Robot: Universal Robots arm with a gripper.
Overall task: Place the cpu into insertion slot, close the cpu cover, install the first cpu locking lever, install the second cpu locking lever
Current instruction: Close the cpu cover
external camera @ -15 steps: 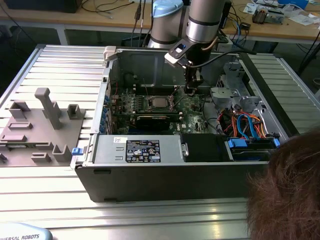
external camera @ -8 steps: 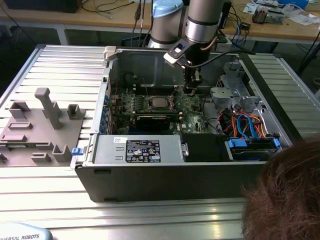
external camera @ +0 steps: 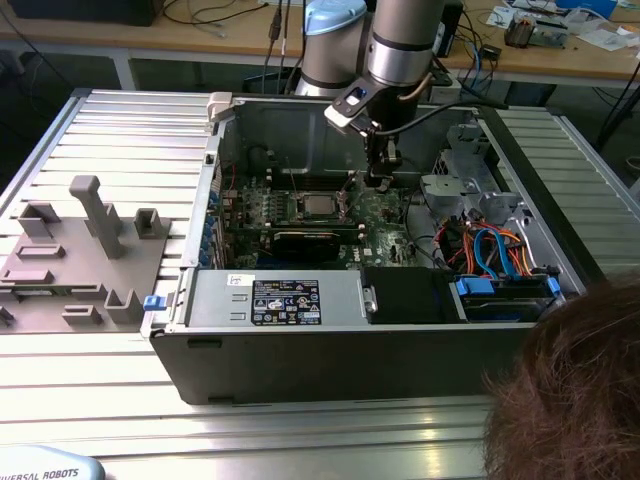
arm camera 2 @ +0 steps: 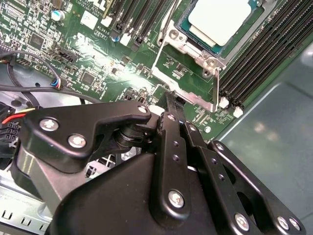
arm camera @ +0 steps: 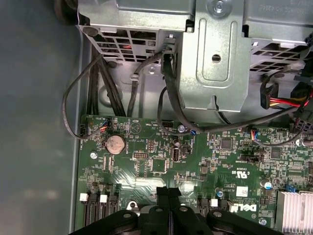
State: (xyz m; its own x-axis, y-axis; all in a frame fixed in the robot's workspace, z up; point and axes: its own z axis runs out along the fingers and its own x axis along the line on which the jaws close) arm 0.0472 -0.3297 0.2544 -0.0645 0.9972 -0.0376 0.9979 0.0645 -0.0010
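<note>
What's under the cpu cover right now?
Nothing yet: the cpu cover stands open, and the cpu sits uncovered, its silver top showing. The socket beneath it is hidden.

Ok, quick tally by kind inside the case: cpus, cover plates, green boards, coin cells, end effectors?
Small square silver-topped cpu: 1
Thin silvery metal cpu cover frame: 1
Green circuit board: 1
Round silver coin cell: 1
Black end effector: 1
Total: 5
</note>
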